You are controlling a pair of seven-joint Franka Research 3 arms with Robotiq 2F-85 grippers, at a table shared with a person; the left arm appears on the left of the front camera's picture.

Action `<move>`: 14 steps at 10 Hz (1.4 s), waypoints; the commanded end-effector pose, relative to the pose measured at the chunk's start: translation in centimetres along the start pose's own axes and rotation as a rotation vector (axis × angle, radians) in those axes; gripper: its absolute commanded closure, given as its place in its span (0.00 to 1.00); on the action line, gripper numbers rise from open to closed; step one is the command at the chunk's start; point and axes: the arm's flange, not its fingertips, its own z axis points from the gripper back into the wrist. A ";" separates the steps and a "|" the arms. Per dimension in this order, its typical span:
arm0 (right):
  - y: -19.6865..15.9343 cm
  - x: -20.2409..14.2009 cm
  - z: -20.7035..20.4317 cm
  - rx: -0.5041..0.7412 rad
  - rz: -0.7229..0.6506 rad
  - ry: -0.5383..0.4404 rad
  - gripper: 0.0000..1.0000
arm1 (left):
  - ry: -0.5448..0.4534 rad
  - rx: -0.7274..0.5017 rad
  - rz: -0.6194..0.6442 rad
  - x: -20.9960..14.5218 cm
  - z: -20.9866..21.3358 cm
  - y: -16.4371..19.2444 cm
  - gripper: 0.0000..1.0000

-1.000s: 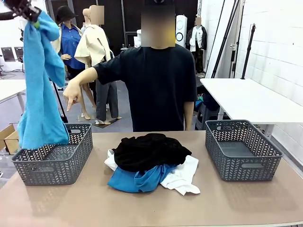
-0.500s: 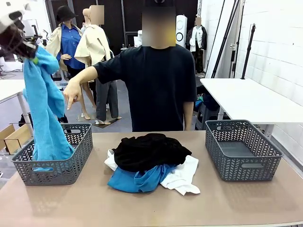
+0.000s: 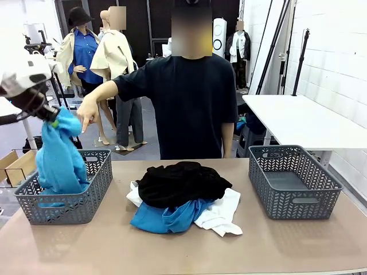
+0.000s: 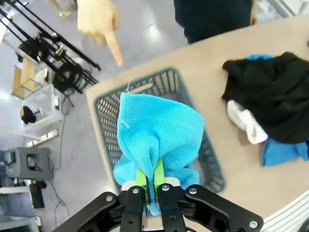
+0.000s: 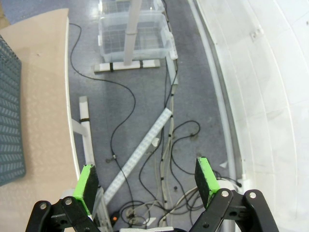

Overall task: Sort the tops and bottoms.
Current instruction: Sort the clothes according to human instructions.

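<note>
Hidden or unclear:
- The lower end of the bright turquoise knit top (image 3: 57,163) drops behind the wall of the left grey plastic mesh basket (image 3: 89,195). Blue shows faintly through the herringbone holes. How much of it rests on the basket floor cannot be told.
- In the left wrist view the same top (image 4: 161,128) bunches into a peaked fold. It covers much of the inside of the basket (image 4: 108,121) and wraps the tips of the left fingers (image 4: 141,178).
- The pile sits mid-table. A crumpled soft black cloth garment (image 3: 180,183) lies on top and covers most of a second bright blue top (image 3: 163,220) and a plain white T-shirt-like top (image 3: 221,216). Only their near edges stick out, so their shapes are not readable. From the left wrist the black garment (image 4: 270,92) likewise hides all but scraps of white (image 4: 244,121) and blue (image 4: 285,152).
- In the right wrist view, the right grey mesh basket (image 5: 8,121) is cut off at the picture's left edge.

Fingers:
- The left fingers (image 3: 54,121) are narrow, green pads pinched on a bunch of the turquoise top's upper edge. They hang over the left basket, and the cloth trails down into it.
- The right fingers (image 5: 88,182) are spread wide with nothing between them. They are over the cabled floor past the table's edge (image 5: 43,72).

Other:
- The person's hand (image 3: 87,114) points one finger down towards the left basket, apart from it.
- The tan table (image 3: 172,255) has a slightly glossy surface.
- The right basket (image 3: 295,183) stands at the table's right end, well apart from the pile.
</note>
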 end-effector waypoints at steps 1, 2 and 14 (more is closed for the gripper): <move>-0.2 0.0 -0.2 0.006 -0.005 -0.002 0.00 | 0.062 0.061 -0.051 -2.6 -0.5 1.5 1.00; -0.2 0.0 -0.2 0.006 -0.005 -0.002 0.00 | 0.101 0.065 0.010 -3.5 -1.3 2.4 1.00; -0.2 0.0 -0.2 0.006 -0.005 -0.002 0.00 | 0.266 -0.107 0.160 -3.3 -2.7 4.0 0.00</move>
